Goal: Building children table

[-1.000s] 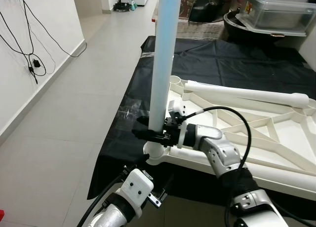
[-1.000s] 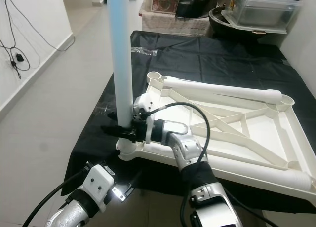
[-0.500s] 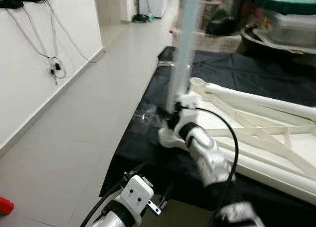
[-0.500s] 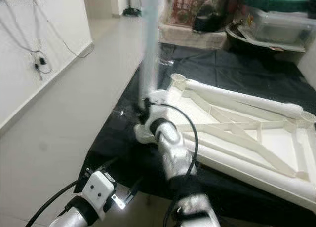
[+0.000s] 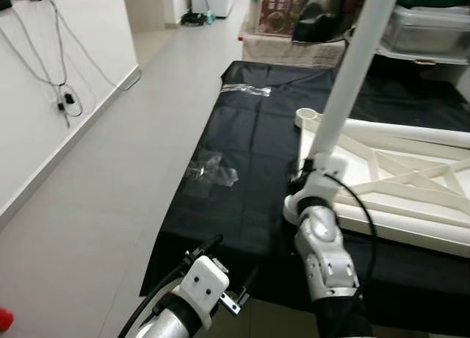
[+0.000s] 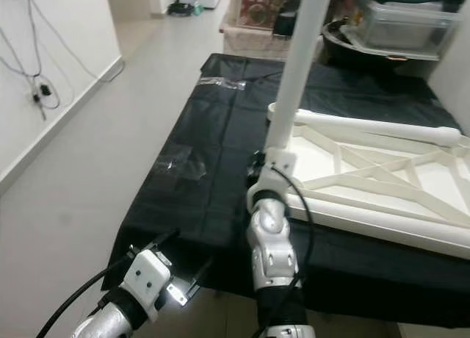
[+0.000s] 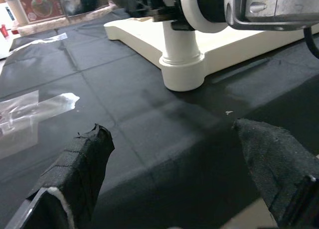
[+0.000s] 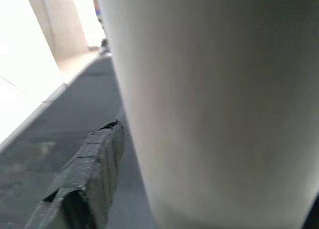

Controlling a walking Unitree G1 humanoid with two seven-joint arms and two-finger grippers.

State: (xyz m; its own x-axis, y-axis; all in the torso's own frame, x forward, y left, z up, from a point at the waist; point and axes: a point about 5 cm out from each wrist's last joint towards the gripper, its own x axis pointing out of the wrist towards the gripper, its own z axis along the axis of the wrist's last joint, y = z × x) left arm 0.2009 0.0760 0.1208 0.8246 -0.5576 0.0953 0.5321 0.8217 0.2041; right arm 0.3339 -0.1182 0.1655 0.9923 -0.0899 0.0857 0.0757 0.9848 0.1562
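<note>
**Leg going into the corner socket**

Fingers first: my left gripper (image 7: 174,189) hangs low at about 7 o'clock, nearest to me, with its two black fingers (image 7: 82,162) spread wide and holding nothing. Through its wrist camera I look across the black cloth (image 5: 242,169) at the base of the job.

Further out, at about 1 o'clock, my right gripper (image 5: 302,178) reaches forward to the table leg (image 5: 351,73), low on the shaft just above the joint. In the right wrist view the white tube sits hard against the lens with one black finger (image 8: 92,164) lying beside it, so I judge I am pinching the leg, though the contact of the second finger is hidden. The leg leans away from me toward 1 o'clock rather than standing straight. Its foot is in the round corner socket (image 7: 182,72) of the upturned tabletop (image 5: 411,184), which lies on the cloth with its ribs facing up.

Beyond that, another leg (image 6: 374,126) lies flat along the far edge of the tabletop, and a scrap of clear plastic wrap (image 5: 213,169) rests on the cloth at 11 o'clock.

I take the step in hand to be seating this leg. The next move calls for bringing it upright over the socket and pressing or twisting it home, with the frame kept from sliding.
</note>
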